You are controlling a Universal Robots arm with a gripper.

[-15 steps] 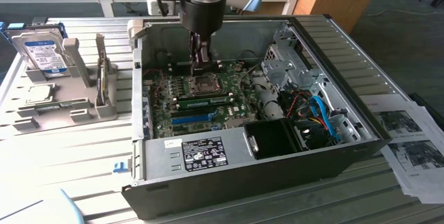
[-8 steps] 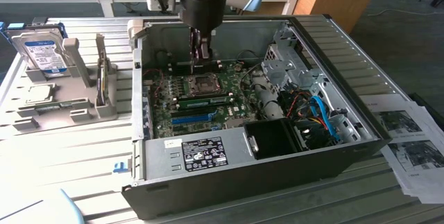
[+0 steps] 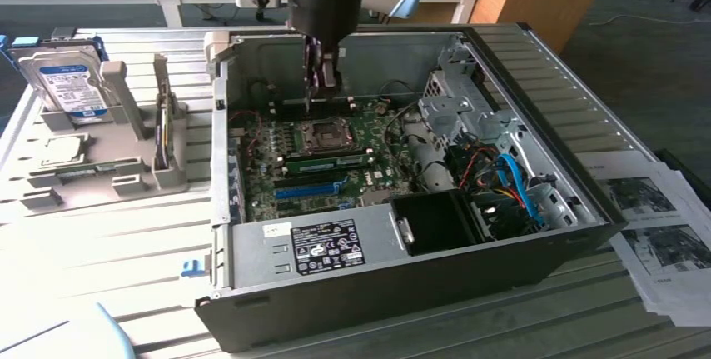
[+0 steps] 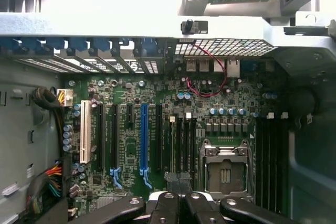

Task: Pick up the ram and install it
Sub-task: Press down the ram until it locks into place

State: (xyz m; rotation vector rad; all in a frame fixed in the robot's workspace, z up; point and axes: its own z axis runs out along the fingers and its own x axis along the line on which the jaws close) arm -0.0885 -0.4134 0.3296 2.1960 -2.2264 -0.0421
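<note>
The gripper is seen lowered inside the open case, its fingers drawn together with nothing visibly clamped, poised over the motherboard near the CPU socket. A green ram stick is seen seated flat in a slot just below the socket, beneath and nearer the camera than the gripper. A hard drive is propped in a rack well apart, at the exterior view's left.
</note>
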